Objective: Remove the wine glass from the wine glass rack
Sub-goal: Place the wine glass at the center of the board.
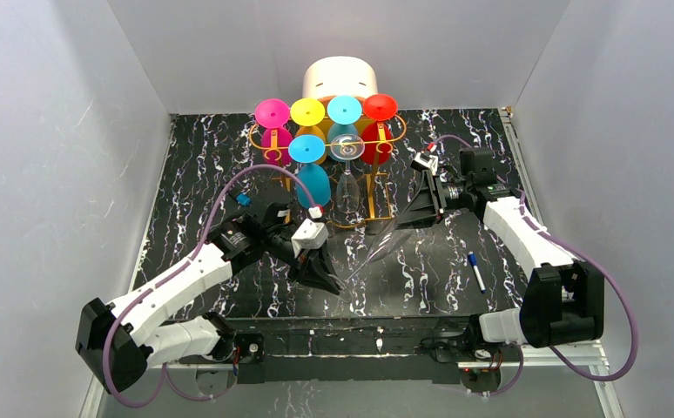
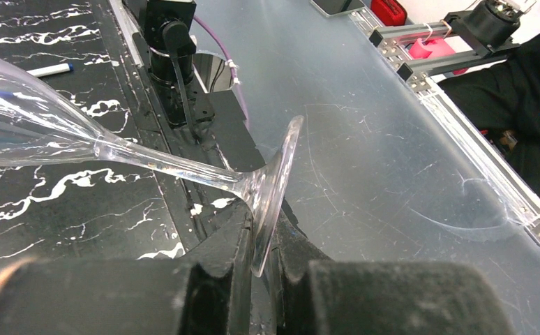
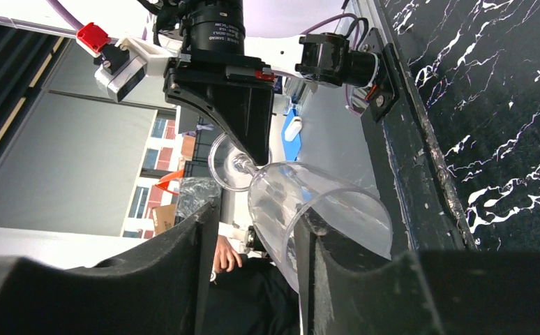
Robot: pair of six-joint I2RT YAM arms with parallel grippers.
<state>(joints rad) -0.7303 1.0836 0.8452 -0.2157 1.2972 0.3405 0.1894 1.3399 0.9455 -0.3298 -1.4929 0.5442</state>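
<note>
The left gripper (image 1: 320,270) clamps the foot of the wine glass (image 1: 377,244) above the table (image 1: 220,174) centre. The right gripper (image 3: 257,237) straddles the bowl, jaws half open.

White walls (image 1: 455,43) boxing in a black marbled surface (image 1: 194,157)
Walls stand at nine, twelve and three o'clock under even light; the right wrist view catches a window (image 3: 157,174) with buildings outside.

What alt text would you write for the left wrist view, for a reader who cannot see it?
A clear wine glass is held tilted, its foot pinched between the black fingers of the left gripper, stem and bowl reaching left over the black marbled table. A white marker lies at upper left.
</note>
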